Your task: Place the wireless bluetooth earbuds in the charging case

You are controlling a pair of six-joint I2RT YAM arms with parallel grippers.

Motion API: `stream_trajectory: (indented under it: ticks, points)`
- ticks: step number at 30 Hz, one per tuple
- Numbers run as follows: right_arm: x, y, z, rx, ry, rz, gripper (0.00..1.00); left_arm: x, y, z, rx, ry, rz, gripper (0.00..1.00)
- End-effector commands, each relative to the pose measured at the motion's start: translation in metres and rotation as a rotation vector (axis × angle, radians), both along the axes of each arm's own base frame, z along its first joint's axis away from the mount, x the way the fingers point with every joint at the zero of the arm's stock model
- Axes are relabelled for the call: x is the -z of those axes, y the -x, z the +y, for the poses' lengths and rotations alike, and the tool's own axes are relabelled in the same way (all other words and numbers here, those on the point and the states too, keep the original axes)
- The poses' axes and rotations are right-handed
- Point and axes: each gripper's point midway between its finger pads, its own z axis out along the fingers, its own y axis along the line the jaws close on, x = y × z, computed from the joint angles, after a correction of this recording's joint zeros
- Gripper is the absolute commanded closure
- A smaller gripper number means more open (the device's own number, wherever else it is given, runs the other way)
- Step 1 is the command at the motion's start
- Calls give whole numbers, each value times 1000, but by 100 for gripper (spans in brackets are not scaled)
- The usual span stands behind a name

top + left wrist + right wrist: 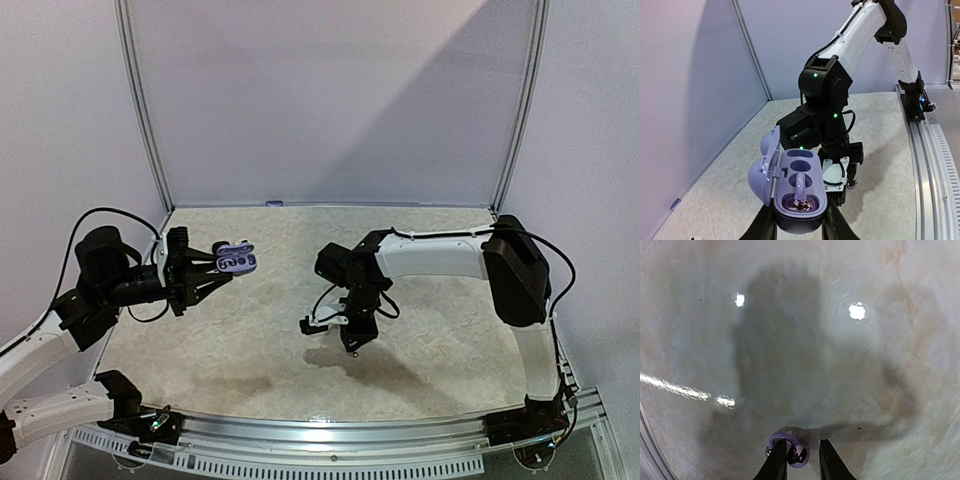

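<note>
A lavender earbud point(796, 454) lay between narrowly parted fingers point(776, 462) of the right hand point(802, 442), while the left hand point(800, 230) gripped the open charging case point(805, 172).

We find the left gripper point(226, 267) over the left side of the table point(450, 340), raised above the surface, with the charging case point(240, 261) clamped between its fingers. The case stands open, and in the left wrist view its lid point(765, 167) swings out to the left of the body. To the right of the case and well apart from it, near the middle of the table, the right gripper point(352, 347) points straight down at the surface. An earbud point(796, 454) lies on the table between its fingers point(777, 460), touching one finger and just apart from the other. A wall point(330, 100) rises behind the table's far edge, and a rail point(330, 432) runs along the near edge.
</note>
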Motion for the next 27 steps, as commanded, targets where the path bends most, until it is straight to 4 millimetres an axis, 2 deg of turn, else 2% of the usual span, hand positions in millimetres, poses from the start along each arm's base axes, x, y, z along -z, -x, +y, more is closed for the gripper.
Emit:
stream_trajectory:
  ticks: [1,6,13,17,21,27]
  points:
    - [15,4,-10,8,60,4,76,-9,-3,2,-14,4,-25,100]
    - [15,3,-11,35,69,5,76,-9,-3,1,-13,3,-27,100]
    - [12,3,-19,112,101,-4,87,-9,-3,1,-12,1,-31,100]
    - [7,0,-24,214,108,-32,91,-8,-3,1,-14,-2,-31,100]
    - [0,-10,-37,418,134,-94,96,-7,-4,1,-14,-2,-29,100]
    - [-11,-24,-62,743,150,-155,97,-6,-4,0,-11,1,-29,100]
